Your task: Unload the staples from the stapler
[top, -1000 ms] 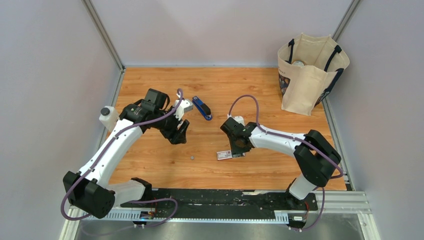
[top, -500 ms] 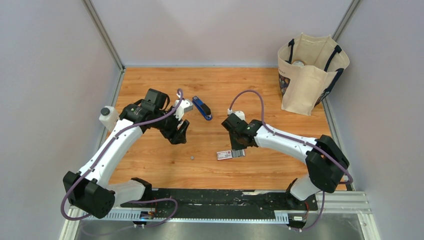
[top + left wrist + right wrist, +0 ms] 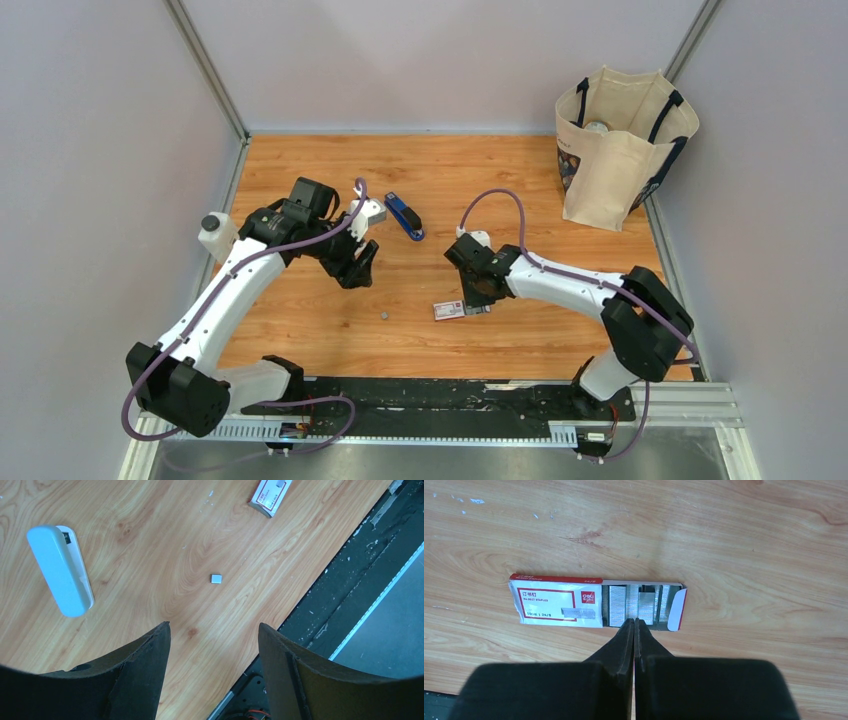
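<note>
Top view: the stapler (image 3: 404,216) lies untouched at upper centre of the desk (image 3: 540,200), with the left end effector (image 3: 361,265) held spread nearby, presumably in readiness

Left wrist view: a silver bit, likely staples (image 3: 216,578), is seen mid-frame

Right wrist view: the right end effector (image 3: 634,625) is pressed together, empty, at the red-and-white box (image 3: 556,605), having been closed since the earlier frame

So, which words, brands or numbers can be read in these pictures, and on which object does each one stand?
"deli": white on a red patch of the staple box sleeve.
"订书钉": same sleeve, in the red frame.
"STAPLES": small line below; the number before it is blurred.
"24/": sleeve edge; last digit unclear.
Tote bag print: too small to read.
</note>
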You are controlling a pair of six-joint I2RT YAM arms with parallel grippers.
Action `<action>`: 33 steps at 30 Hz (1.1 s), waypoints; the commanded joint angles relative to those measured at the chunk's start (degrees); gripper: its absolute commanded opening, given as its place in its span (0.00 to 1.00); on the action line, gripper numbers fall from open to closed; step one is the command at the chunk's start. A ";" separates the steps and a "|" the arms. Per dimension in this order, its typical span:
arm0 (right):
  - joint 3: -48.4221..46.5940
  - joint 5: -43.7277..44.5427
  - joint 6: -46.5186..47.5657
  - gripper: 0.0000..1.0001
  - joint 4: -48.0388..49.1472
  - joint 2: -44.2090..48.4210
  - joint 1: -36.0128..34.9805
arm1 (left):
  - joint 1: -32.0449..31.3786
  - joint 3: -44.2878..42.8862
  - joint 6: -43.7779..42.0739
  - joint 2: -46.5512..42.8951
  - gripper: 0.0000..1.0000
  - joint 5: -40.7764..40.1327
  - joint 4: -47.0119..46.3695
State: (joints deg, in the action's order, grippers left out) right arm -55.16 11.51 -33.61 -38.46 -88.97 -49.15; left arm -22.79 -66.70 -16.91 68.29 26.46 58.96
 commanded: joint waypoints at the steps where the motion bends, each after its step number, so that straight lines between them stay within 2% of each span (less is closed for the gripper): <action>1: 0.40 -0.52 -0.59 0.01 2.77 -0.94 0.28 | -0.07 0.08 -1.55 -0.26 0.73 0.35 -0.34; 21: 1.55 -1.40 -1.11 0.01 3.83 -0.78 0.54 | -0.07 -0.19 -1.81 -0.53 0.73 0.00 -0.16; 29: -3.90 -0.88 -0.32 0.12 -0.65 6.52 0.72 | -2.61 0.51 -1.90 2.02 0.74 -0.96 -3.14; 33: -3.91 1.06 0.21 0.13 -2.32 8.81 2.12 | -5.33 1.22 -2.87 3.95 0.74 -2.72 -6.13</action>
State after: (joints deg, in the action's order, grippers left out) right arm -57.23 10.37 -33.98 -38.83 -83.42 -48.38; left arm -25.89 -66.15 -17.34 70.59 24.95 56.71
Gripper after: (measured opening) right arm 0.130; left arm 0.739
